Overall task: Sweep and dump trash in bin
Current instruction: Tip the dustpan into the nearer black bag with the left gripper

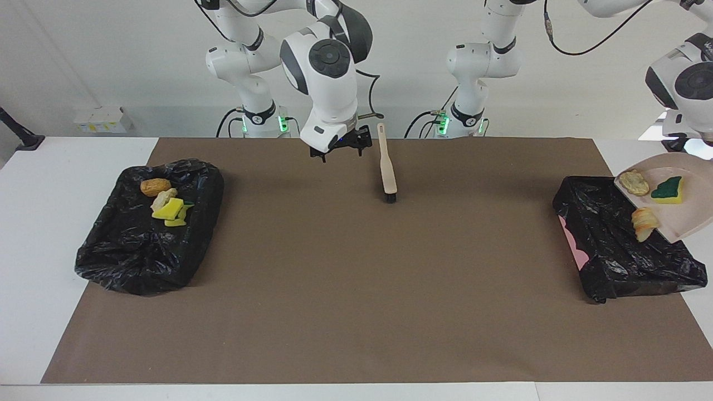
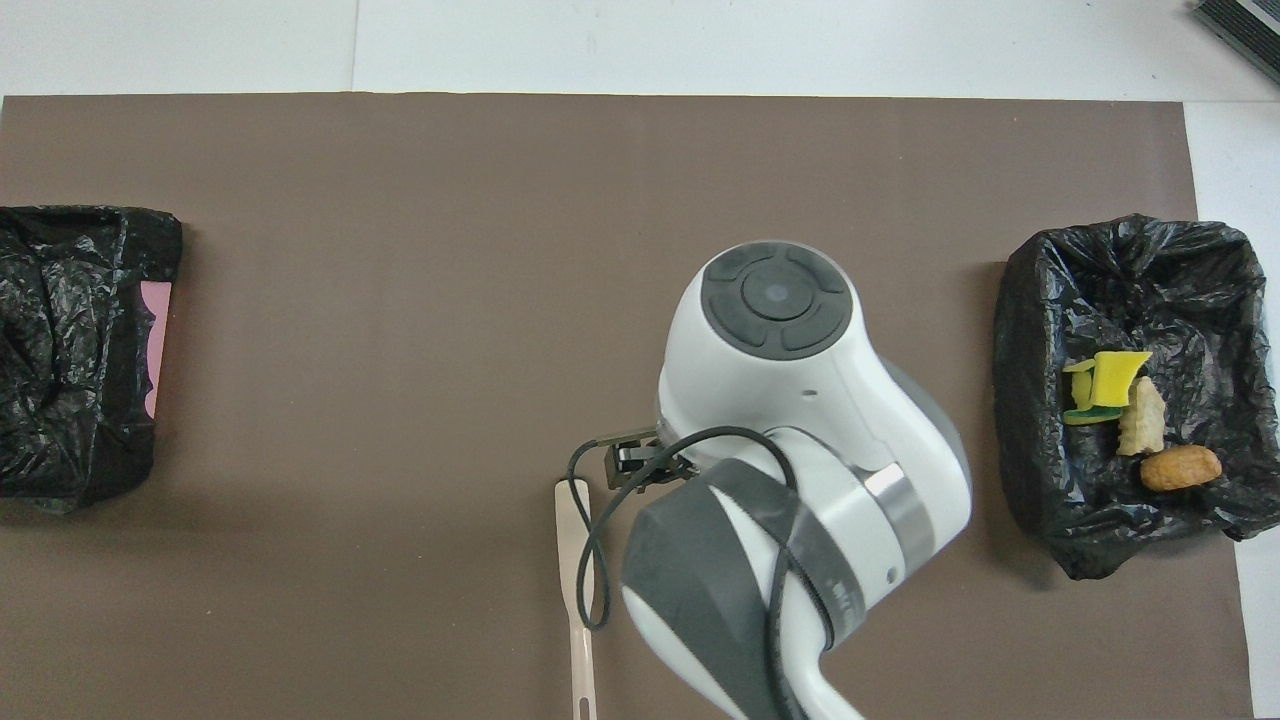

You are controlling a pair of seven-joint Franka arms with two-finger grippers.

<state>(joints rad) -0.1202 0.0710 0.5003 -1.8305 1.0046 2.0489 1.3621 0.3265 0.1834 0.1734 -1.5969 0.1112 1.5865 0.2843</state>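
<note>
On the brown mat (image 1: 356,289) covering the desk (image 1: 39,223), a beige brush (image 1: 386,167) lies flat near the robots' edge, its dark bristle end pointing away from them. No trash lies on the mat around it. The right claw (image 1: 341,146) hangs just beside the brush handle, toward the right arm's end of the desk, above the mat and apart from the brush; its fingers point downward wide open, gripping nothing. In the overhead view the right arm's wrist covers much of the mat beside the brush.

Well away from the brush, at the right arm's end of the desk, sits a bin lined with a black bag (image 1: 150,245). Four scraps rest in it at the side nearer the robots: a golden-brown chunk (image 1: 155,186), a pale bread-like chunk (image 1: 164,199) and two yellow sponge pieces (image 1: 169,209) touching one another.

At the left arm's end, equally far from the brush, is a second bin (image 1: 618,245), pink under its black bag. A beige dustpan (image 1: 688,217) is held tilted over it, lip down. The left claw's hold on the pan lies outside the frame, so its grip cannot be seen. On the pan sit a bread-like chunk (image 1: 634,182) and a yellow sponge with a green face (image 1: 668,190); another golden chunk (image 1: 644,223) is at the lip, over the bag.
</note>
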